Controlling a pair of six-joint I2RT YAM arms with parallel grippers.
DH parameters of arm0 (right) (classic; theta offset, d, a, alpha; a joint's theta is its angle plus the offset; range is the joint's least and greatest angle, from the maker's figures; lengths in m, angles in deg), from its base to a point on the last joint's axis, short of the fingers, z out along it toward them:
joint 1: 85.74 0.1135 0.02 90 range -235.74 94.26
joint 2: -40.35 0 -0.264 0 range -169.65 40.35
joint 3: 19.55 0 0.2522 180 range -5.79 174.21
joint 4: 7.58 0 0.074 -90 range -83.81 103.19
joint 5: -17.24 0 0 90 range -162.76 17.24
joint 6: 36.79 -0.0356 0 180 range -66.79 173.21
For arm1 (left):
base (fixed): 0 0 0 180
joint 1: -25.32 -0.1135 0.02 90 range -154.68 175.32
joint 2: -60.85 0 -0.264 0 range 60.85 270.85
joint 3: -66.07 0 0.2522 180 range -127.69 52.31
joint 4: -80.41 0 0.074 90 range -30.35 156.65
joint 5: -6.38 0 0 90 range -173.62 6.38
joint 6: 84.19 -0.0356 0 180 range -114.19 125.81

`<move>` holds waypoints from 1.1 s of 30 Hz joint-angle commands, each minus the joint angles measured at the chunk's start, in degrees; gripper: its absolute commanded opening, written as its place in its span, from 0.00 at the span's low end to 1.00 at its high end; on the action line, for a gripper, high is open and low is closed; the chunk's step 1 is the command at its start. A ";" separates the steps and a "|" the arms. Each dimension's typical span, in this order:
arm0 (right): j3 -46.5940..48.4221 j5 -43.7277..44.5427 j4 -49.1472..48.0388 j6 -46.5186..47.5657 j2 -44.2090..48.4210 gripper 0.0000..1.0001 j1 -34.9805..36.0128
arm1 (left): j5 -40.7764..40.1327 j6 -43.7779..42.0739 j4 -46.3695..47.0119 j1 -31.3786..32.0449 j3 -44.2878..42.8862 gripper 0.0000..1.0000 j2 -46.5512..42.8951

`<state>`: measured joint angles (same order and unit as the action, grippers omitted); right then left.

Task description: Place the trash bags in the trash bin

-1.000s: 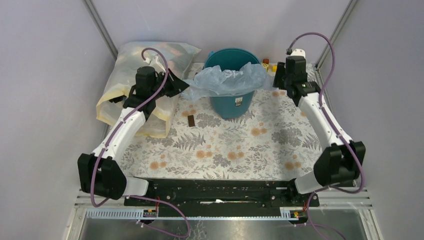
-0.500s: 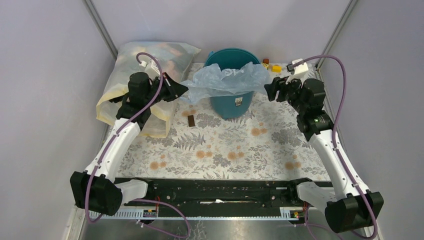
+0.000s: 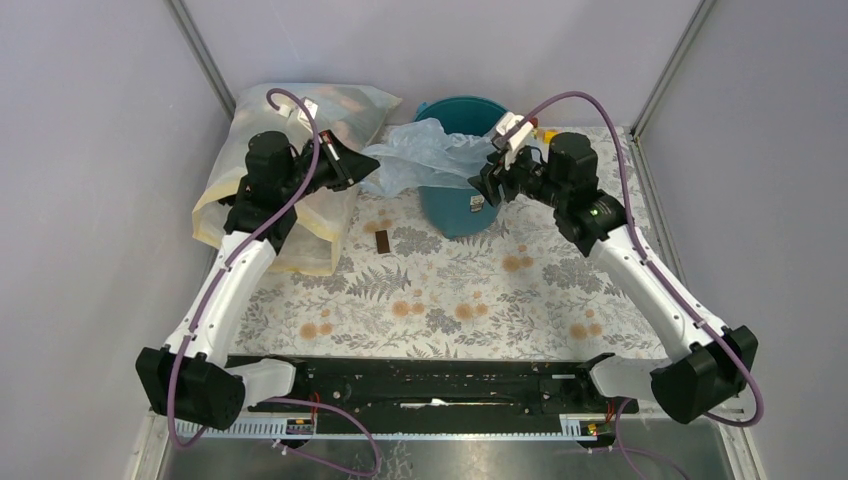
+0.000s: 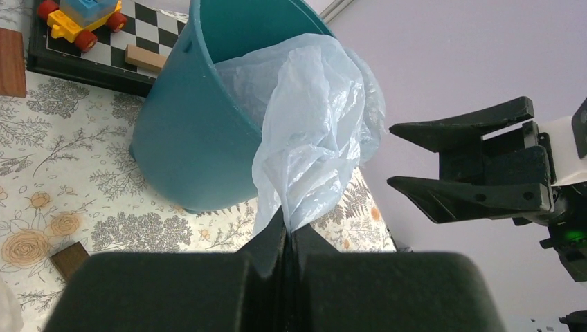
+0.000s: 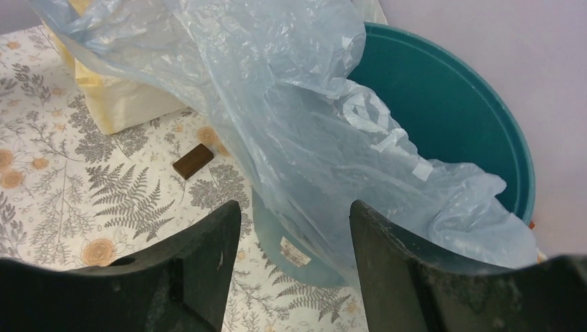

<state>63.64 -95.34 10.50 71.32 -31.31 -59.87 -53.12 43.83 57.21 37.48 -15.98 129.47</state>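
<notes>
The pale blue trash bag (image 3: 430,152) is draped over the rim of the teal trash bin (image 3: 458,208) and stretches out to the left. My left gripper (image 3: 370,166) is shut on the bag's left corner, and the left wrist view shows the plastic (image 4: 311,131) pinched between its closed tips (image 4: 287,232) beside the bin (image 4: 187,131). My right gripper (image 3: 488,185) hovers open at the bin's front right. Through its spread fingers (image 5: 291,207) I see the bag (image 5: 277,104) hanging over the bin (image 5: 450,117), with nothing gripped.
A large yellowish clear sack (image 3: 350,100) lies at the back left under my left arm. A small brown block (image 3: 383,241) rests on the floral cloth in front of the bin. A checkered board with a toy car (image 4: 83,21) sits behind the bin.
My right arm has swung left from the back right corner to the bin's right rim, its jaws wider. My left gripper has tightened on the bag corner, and the bag has bunched leftward.
</notes>
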 commanded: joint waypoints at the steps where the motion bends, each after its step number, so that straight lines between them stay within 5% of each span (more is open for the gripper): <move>1: 5.48 -1.31 3.01 4.44 -2.10 0.64 1.00 | 2.31 0.39 2.13 0.14 -2.94 0.00 0.80; 5: 6.56 -0.09 2.98 4.71 -3.33 0.59 1.42 | 2.60 0.63 2.13 0.13 -3.37 0.00 1.32; 17: 8.77 6.15 3.24 7.01 -7.09 0.65 3.08 | 3.36 1.74 2.11 0.14 -4.83 0.00 1.44; 24: 11.03 15.65 0.59 5.02 -9.29 0.35 3.08 | 1.57 1.19 1.13 0.14 -4.92 0.00 2.01; 33: 18.30 24.23 -1.15 2.49 -16.07 0.22 3.06 | -4.41 0.32 -2.30 0.14 -6.98 0.00 7.28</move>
<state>74.99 -77.68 11.70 75.29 -42.92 -57.23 -53.91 45.14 55.58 37.55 -19.70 133.96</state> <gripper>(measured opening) 0.240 0.002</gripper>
